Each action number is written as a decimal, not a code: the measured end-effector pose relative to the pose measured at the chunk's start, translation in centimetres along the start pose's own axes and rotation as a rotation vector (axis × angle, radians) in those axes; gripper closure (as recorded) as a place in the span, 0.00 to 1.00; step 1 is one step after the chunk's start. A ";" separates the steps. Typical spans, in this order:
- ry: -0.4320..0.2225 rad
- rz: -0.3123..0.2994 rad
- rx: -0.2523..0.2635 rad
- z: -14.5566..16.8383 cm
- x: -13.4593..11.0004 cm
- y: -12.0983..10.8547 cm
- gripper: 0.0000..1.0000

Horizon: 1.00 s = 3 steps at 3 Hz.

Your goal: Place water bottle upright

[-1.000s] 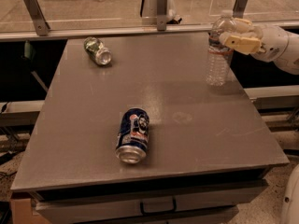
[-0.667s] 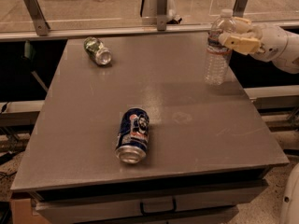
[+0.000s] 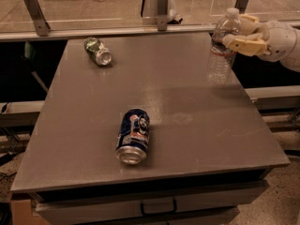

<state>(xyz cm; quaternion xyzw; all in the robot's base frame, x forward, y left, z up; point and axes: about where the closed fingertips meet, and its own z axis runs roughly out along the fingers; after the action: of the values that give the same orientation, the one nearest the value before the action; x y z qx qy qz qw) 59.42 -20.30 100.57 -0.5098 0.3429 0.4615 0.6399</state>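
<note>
On grey table (image 3: 187,107) (far right edge), upright water bottle (image 3: 220,62) clasped near its neck by tool (image 3: 234,32), metal rail (image 3: 117,32) behind.

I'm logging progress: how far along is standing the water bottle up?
Done: the water bottle looks upright at the table's far right corner. In hand: the gripper holds its upper part, fingers around it. Left: let go and back away.

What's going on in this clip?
The robot's gripper reaches in from the right and is closed around the upper part of the water bottle. The bottle stands upright near the far right edge of the table. A dark blue can and a green can lie on their sides, well away from the gripper.
</note>
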 end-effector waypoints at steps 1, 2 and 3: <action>0.000 -0.025 0.014 0.1 0.2 0.8 1.00; -0.040 -0.006 0.038 0.2 1.2 1.8 1.00; -0.045 0.015 0.042 0.3 2.2 2.6 0.82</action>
<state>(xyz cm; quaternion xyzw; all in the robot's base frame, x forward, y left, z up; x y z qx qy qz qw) 57.73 -19.28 97.75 -0.4830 0.3420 0.4705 0.6545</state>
